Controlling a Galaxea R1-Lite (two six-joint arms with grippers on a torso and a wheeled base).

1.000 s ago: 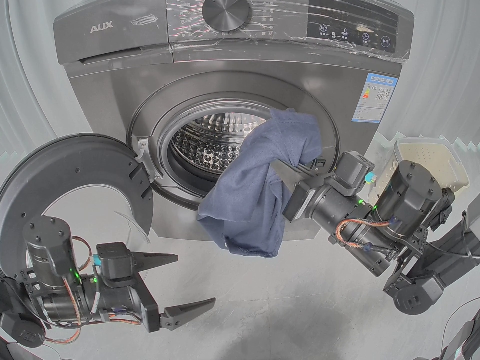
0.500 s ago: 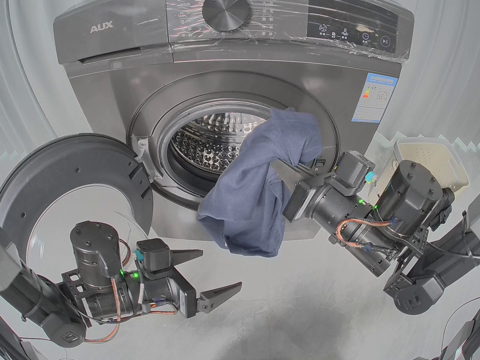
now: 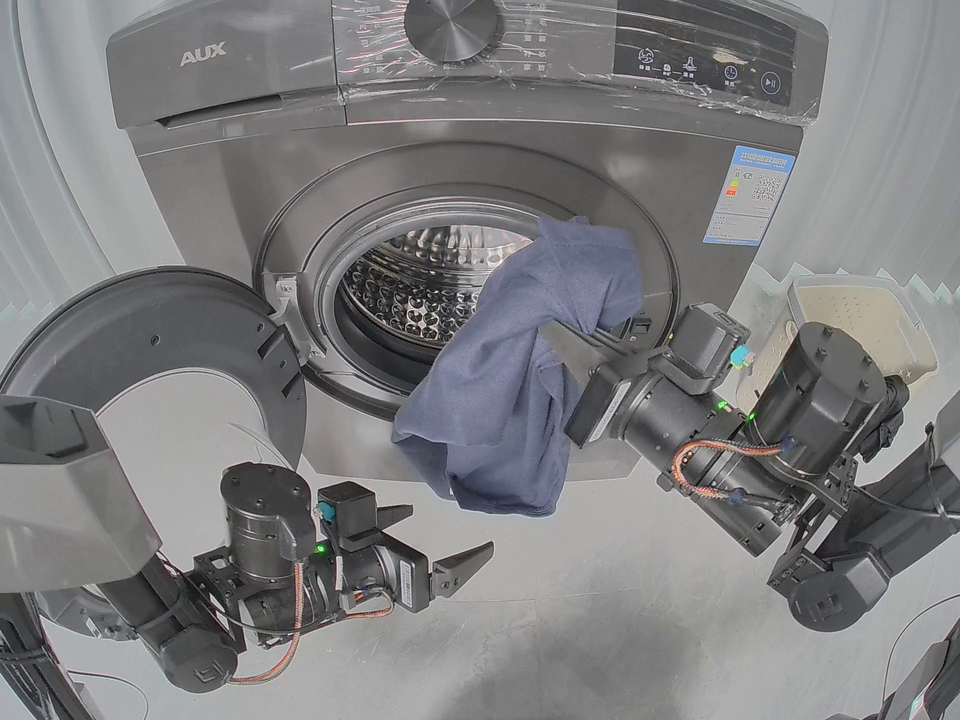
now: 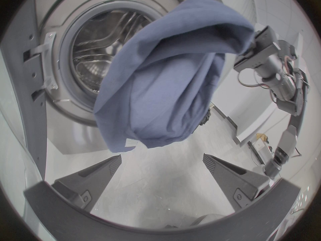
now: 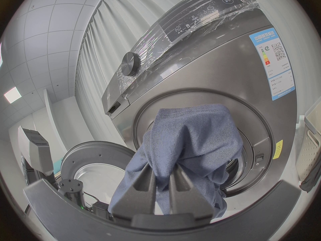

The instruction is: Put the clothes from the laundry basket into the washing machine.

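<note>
Blue cloth garment, held at the mouth of the washing machine, not yet inside.
Right gripper: fingers pinched nearly together on a fold of the cloth, lifting it against the right rim of the drum opening, evidently for feeding in; most of the fabric hangs outside, below the rim. Left gripper: low, near the hanging hem, fingers spread wide, touching nothing, probably placed to gather the slack. Door swung fully aside. Laundry basket at the right.
</note>
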